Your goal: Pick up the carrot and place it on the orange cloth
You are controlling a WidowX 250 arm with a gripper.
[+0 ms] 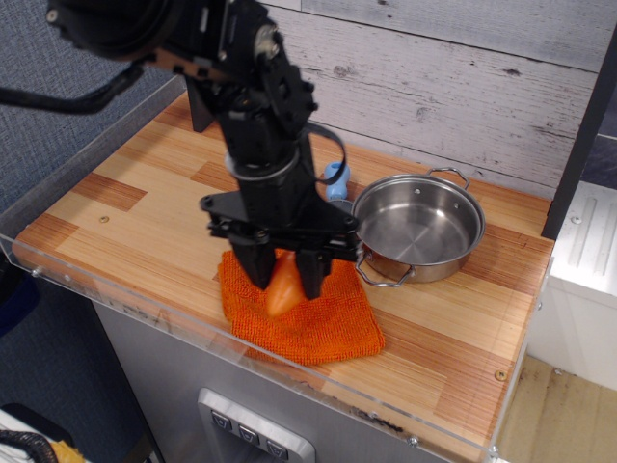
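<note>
Gripper (286, 285) at frame centre pinches the carrot (284, 290) between its two black fingers. Carrot hangs point-down over the left half of the orange cloth (333, 318); contact with the cloth cannot be confirmed. Steel pot (418, 227) sits just right of the cloth.
</note>
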